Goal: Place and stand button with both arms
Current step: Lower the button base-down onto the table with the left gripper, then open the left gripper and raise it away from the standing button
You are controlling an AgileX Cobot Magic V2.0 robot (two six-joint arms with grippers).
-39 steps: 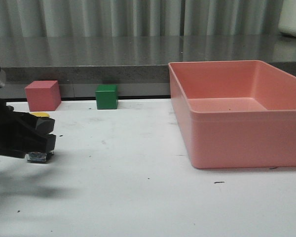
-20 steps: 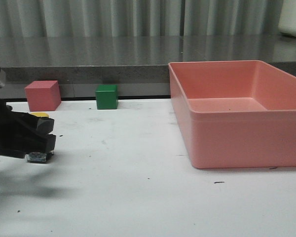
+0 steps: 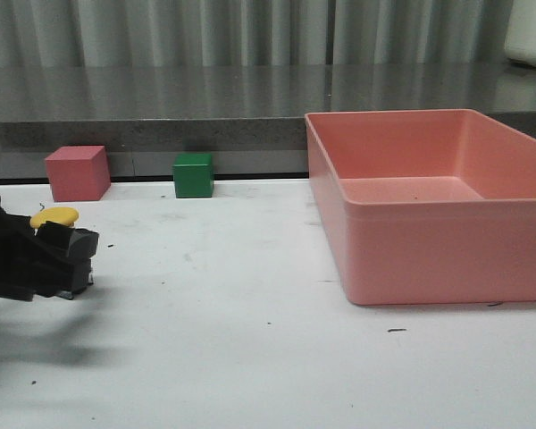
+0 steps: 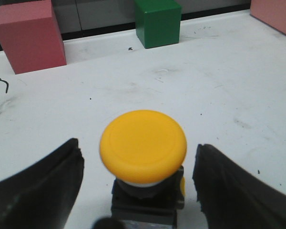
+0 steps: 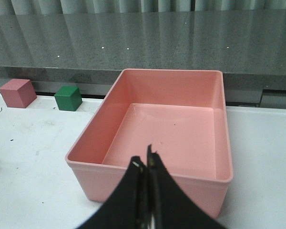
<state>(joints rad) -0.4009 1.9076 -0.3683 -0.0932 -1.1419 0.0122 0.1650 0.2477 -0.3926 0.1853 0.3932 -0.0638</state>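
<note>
The button stands upright on the white table, yellow mushroom cap on top and dark blocky base below. My left gripper is open around it, one black finger on each side with a bare gap to the cap. In the front view the yellow cap of the button shows at the far left, just above my left gripper. My right gripper is shut with nothing between its fingers, hanging over the near wall of the pink bin; the front view does not show it.
A large pink bin takes up the table's right side. A red cube and a green cube stand at the back left against a dark ledge. Bare white table lies between button and bin.
My left gripper has drawn back to the left and sits lower. The yellow cap now shows fully above the fingers, and the base that showed beneath them is hidden.
</note>
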